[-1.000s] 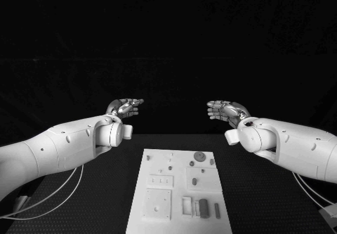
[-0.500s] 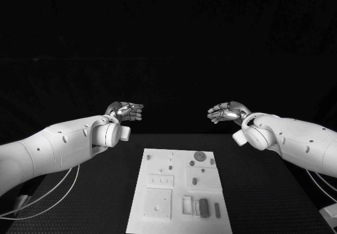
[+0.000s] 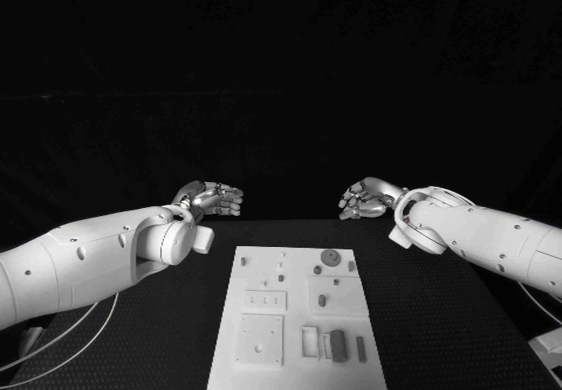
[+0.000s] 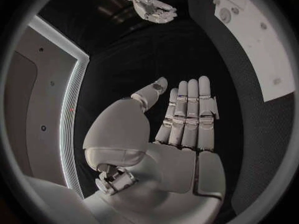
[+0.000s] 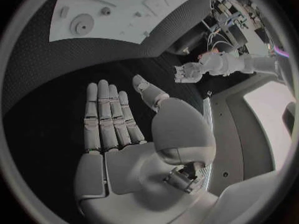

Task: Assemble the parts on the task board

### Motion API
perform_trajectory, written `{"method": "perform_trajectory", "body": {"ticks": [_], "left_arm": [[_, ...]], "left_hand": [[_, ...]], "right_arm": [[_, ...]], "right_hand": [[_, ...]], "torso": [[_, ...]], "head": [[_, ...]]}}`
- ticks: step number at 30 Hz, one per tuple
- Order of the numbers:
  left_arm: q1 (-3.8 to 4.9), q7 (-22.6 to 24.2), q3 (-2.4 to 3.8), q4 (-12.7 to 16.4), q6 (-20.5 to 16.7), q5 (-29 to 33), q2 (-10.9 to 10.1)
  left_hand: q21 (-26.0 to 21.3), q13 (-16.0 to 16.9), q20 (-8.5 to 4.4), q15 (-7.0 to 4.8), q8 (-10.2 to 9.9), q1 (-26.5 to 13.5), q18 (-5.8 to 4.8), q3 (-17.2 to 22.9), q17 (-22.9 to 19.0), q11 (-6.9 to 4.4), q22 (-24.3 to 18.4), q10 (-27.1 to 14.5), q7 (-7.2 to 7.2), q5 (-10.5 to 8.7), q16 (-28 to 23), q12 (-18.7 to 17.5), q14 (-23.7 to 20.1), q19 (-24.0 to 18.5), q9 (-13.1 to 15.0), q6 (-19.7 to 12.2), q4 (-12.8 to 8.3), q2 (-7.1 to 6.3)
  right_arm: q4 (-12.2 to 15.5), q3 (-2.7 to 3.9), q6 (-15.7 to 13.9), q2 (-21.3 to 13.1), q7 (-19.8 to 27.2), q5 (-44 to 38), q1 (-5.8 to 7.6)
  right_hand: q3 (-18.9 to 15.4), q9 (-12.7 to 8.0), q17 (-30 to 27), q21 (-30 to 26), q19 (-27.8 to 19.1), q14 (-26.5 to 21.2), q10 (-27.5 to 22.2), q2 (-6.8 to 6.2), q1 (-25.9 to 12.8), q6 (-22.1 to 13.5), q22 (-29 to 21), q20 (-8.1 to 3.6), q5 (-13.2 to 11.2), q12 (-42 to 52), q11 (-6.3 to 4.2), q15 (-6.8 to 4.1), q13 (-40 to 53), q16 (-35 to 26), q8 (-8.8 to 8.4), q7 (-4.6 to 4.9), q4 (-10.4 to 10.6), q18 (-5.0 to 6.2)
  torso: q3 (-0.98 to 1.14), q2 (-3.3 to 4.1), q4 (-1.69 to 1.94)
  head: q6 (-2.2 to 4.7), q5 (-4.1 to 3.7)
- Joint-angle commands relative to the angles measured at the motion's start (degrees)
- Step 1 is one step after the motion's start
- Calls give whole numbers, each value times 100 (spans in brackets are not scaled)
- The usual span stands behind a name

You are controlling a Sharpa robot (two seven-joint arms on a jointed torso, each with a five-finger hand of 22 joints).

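Two hands up above the far end of the counter (image 3: 445,325), nothing in either. Left hand (image 3: 211,199): fingers (image 4: 190,109) straight and lying side by side, thumb set apart, palm bare, touching nothing. Right hand (image 3: 365,199): same pose in its wrist view, fingers (image 5: 106,114) straight and close together, thumb angled off, palm bare. From the head view both hands look loosely cupped, palms turned toward each other, well apart.

Hard to make out: fingertips in the head view blur against the dark background. Near end of the task board (image 3: 299,321) is cut off at the bottom edge of the head view; in both wrist views part of the board shows at the rim.

Task board: long white plate, lying flat in the middle of the counter, well below and between the two hands. Raised square plates and small slots on its face. Small parts sit on it: a round disc (image 3: 333,258) near the far end, a dark upright block (image 3: 339,345) near the near end, several little pegs too small to tell apart
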Motion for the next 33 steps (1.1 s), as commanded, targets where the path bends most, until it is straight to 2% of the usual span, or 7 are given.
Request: {"method": "perform_trajectory", "body": {"ticks": [1, 7, 11, 15, 21, 23, 33], "left_arm": [[4, 202, 5, 383, 267, -136, -160], [5, 200, 6, 786, 210, -310, -357], [6, 205, 6, 936, 228, -358, -399], [4, 202, 6, 997, 229, -359, -401], [-14, 216, 6, 1035, 252, -360, -395], [-14, 216, 6, 1043, 261, -360, -401], [-14, 209, 8, 1055, 310, -357, -429]], "left_hand": [[-47, -40, -8, 26, -87, -79, -40, -3, 4, 72, -6, -109, 24, 21, -56, -105, -22, -2, -38, -88, -41, -88], [-54, -65, -19, 30, -166, -261, -42, -109, 52, 120, 9, -171, 46, 20, -95, -219, 23, 25, -74, -145, -27, -239], [-70, -66, -15, 36, -178, -299, -46, -145, 61, 121, 9, -165, 47, 20, -126, -241, 9, 9, -78, -143, -40, -265], [-85, -60, -10, 43, -190, -323, -47, -170, 72, 112, 9, -134, 59, 20, -154, -248, -3, -5, -82, -142, -55, -272], [-110, -41, 2, 55, -203, -341, -48, -191, 91, 81, 11, -51, 75, 20, -202, -244, -21, -25, -86, -127, -77, -262], [-117, -39, 5, 59, -206, -345, -49, -193, 94, 78, 10, -43, 76, 20, -215, -248, -29, -33, -86, -125, -80, -257], [-148, -39, 20, 75, -220, -356, -54, -202, 105, 83, 6, -43, 76, 20, -267, -283, -64, -65, -90, -120, -96, -252]], "right_arm": [[116, 1, 14, -6, -74, -1534, -33], [312, 1, -19, 33, -237, -2618, -127], [420, 1, -31, 49, -352, -3036, -177], [506, 2, -4, 64, -398, -3358, -238], [615, 2, 82, 79, -462, -3683, -276], [622, 2, 110, 86, -476, -3765, -282], [705, 2, 171, 100, -501, -3935, -339]], "right_hand": [[-32, 0, 75, 68, 173, 164, 152, -43, 87, 101, 49, -59, 19, 30, -54, -80, 10, 59, -3, -23, -7, 77], [-66, -23, 265, 157, 416, 415, 271, -152, 145, 179, 98, -151, 22, -56, -79, -196, -18, 113, -77, -44, -4, 77], [-96, -36, 404, 232, 575, 564, 389, -220, 124, 210, 123, -206, 21, -69, -120, -269, -12, 176, -120, -46, 0, 77], [-115, -45, 555, 304, 697, 655, 471, -266, 89, 261, 130, -261, 21, -111, -146, -323, -10, 237, -156, -63, 5, 77], [-101, -43, 649, 338, 744, 686, 544, -282, 92, 329, 129, -287, 21, -135, -170, -347, -5, 248, -166, -95, 3, 77], [-96, -42, 679, 350, 759, 699, 572, -280, 92, 357, 130, -293, 21, -142, -179, -355, -2, 250, -166, -107, 4, 77], [-88, -38, 747, 376, 788, 728, 631, -275, 79, 425, 130, -306, 21, -163, -197, -373, 3, 248, -168, -134, 6, 77]], "torso": [[29, 170, 39], [56, 338, 108], [74, 462, 156], [83, 588, 200], [83, 737, 236], [81, 782, 238], [67, 928, 277]], "head": [[-1, -70], [2, -124], [13, -169], [21, -193], [34, -226], [40, -237], [61, -267]]}}
